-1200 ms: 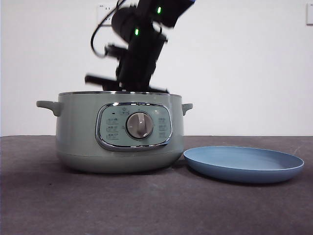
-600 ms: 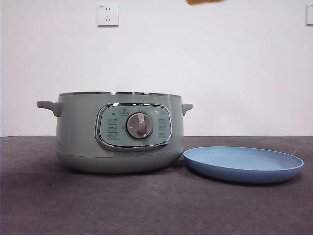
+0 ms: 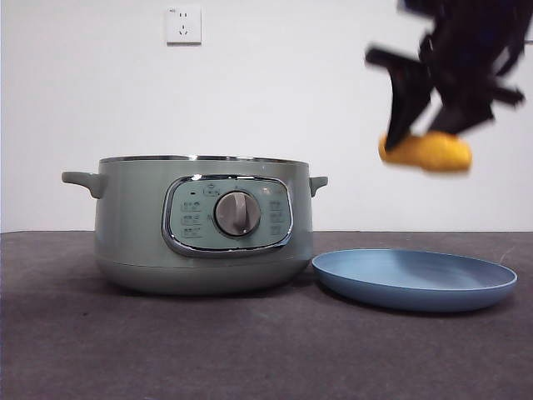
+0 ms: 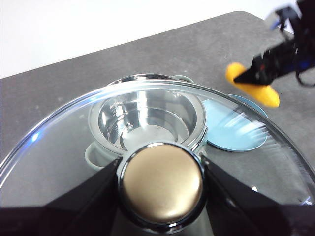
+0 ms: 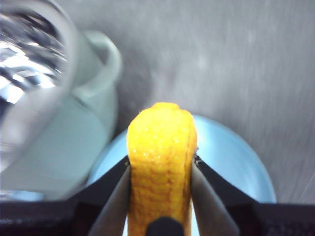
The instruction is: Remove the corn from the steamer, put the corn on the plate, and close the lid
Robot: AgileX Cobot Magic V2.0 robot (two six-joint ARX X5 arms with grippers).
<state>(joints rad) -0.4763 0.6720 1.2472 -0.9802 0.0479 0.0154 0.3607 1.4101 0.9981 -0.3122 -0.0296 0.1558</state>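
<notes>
My right gripper (image 3: 426, 137) is shut on the yellow-orange corn (image 3: 426, 152) and holds it high above the light blue plate (image 3: 415, 277). The right wrist view shows the corn (image 5: 161, 157) between the jaws, with the plate (image 5: 236, 167) below. The sage-green steamer (image 3: 202, 223) stands open to the left of the plate; its steel inside (image 4: 147, 115) looks empty. My left gripper (image 4: 161, 182) is shut on the knob (image 4: 161, 181) of the glass lid (image 4: 59, 147) and holds it high above the steamer, out of the front view.
The dark grey table (image 3: 250, 350) carries the steamer and plate. A white wall with a socket (image 3: 183, 25) stands behind. The steamer's side handle (image 5: 106, 54) is close to the plate's edge.
The right gripper lifted the corn out of the steamer, passed out of the top of the front view, and has come down at the right above the plate.
</notes>
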